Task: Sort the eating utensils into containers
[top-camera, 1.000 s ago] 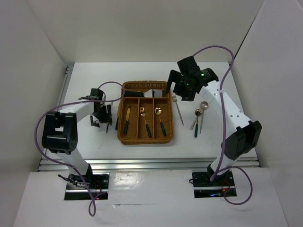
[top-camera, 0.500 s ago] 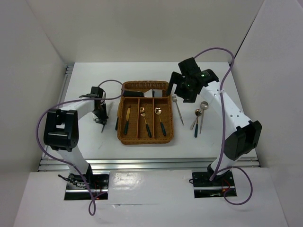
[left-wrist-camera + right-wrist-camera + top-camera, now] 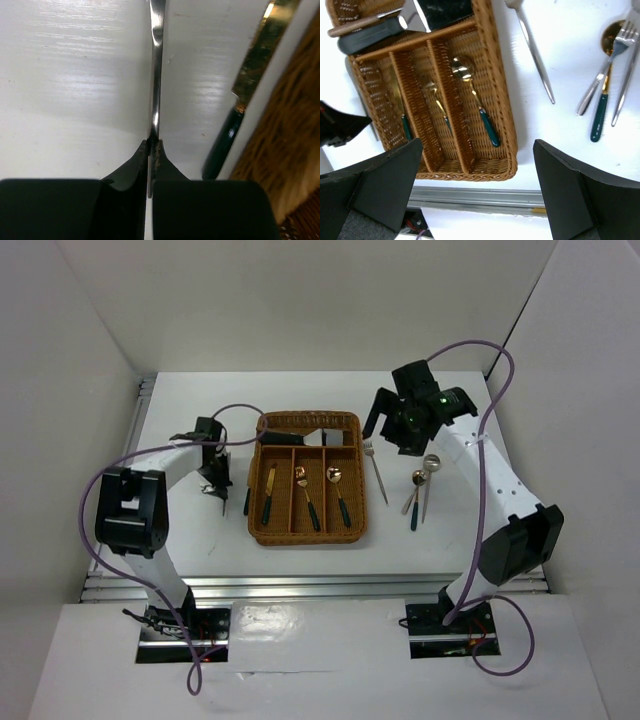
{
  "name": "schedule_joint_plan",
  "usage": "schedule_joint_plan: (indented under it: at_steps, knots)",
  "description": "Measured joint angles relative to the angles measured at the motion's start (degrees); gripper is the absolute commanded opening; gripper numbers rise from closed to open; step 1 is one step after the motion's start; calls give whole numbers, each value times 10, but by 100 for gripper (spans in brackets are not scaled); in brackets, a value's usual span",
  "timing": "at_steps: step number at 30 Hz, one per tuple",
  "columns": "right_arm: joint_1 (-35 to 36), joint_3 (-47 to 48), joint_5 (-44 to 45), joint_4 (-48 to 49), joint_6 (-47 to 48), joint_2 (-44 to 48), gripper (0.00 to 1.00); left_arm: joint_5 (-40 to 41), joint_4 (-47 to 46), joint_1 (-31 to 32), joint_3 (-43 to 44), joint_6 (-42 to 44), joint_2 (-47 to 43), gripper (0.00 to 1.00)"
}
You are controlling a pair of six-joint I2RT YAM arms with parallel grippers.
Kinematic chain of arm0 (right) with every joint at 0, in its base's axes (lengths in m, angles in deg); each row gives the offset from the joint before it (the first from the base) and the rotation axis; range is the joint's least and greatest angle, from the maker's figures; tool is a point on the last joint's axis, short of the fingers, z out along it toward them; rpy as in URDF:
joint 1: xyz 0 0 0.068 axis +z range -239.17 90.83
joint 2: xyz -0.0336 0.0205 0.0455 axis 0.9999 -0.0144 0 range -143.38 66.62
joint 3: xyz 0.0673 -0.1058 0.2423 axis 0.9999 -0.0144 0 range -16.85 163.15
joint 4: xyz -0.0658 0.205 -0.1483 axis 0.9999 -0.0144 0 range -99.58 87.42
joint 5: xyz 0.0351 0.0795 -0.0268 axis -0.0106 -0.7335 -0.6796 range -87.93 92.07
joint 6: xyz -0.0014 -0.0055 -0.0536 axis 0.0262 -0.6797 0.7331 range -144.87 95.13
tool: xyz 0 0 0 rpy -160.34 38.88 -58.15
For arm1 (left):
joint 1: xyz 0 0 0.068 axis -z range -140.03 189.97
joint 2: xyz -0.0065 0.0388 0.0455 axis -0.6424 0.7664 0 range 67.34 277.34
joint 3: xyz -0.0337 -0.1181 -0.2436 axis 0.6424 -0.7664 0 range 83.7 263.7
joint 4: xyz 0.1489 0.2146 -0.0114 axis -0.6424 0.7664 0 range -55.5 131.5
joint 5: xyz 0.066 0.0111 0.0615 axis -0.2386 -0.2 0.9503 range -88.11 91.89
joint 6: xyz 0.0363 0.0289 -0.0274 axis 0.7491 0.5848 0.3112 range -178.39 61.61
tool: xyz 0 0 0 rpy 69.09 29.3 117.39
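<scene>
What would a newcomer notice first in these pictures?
The brown wicker tray at mid-table draws the eye first, with gold-headed utensils lying in its long slots. Left of it, the left gripper is pinched shut on a slim silver utensil. The right gripper hangs open by the tray's far right corner, near a loose cluster of cutlery.

1. We lose the silver utensil [image 3: 157, 60] past the edge at 12 o'clock; its head is unseen.
2. The gold knife [image 3: 254, 65] is cut off at 1 o'clock.
3. The wicker tray [image 3: 295, 130] blurs at 3 o'clock.
</scene>
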Motion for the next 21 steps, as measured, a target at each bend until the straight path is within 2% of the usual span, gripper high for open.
schedule_joint_plan:
  at_steps: [4, 11, 18, 21]
  knots:
    - [-29, -43, 3, 7, 4, 6, 100, -13, 39, 1, 49, 1, -17, 0]
    - [-136, -185, -6, 31, 24, 13, 100, -46, 84, 13, 133, 11, -85, 0]
    - [-261, -277, -49, 80, 53, 34, 100, -94, 115, 105, 157, -7, -112, 0]
    - [-277, -298, -55, 93, 59, 34, 100, -110, 111, 143, 146, -29, -112, 0]
